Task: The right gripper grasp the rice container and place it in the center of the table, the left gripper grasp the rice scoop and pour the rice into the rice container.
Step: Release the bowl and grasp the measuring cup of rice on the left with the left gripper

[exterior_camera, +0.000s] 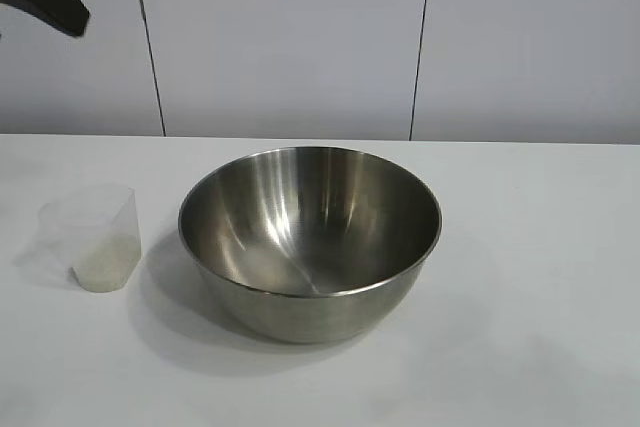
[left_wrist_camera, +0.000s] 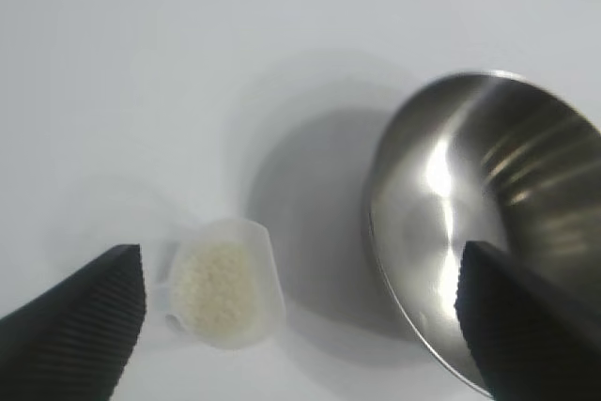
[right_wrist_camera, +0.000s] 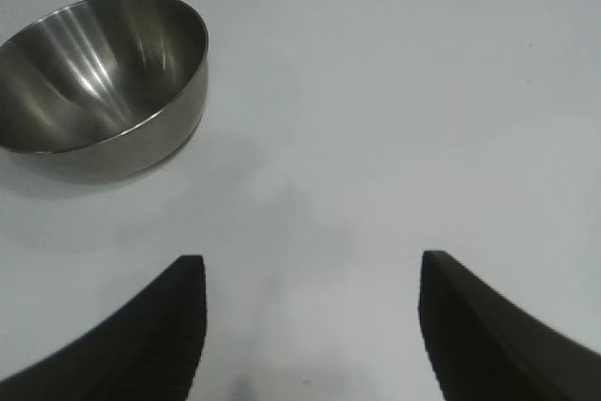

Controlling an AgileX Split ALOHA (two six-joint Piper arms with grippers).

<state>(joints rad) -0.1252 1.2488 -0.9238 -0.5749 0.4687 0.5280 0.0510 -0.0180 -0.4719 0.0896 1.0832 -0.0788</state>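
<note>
From the front, the big shiny steel mixing bowl, the rice container (exterior_camera: 310,242), sits mid-table, with the small clear plastic cup, the rice scoop (exterior_camera: 93,237), standing upright just beside it, apart.

Left wrist cam: the black left gripper (left_wrist_camera: 300,312) hangs above, fingers spread wide, holding nothing; white rice (left_wrist_camera: 214,285) sits inside the scoop.

Right wrist cam: the black right gripper (right_wrist_camera: 310,326) is also spread and empty, well away from the bowl.

Rice scoop (exterior_camera: 93,237) left of rice container (exterior_camera: 310,242)
</note>
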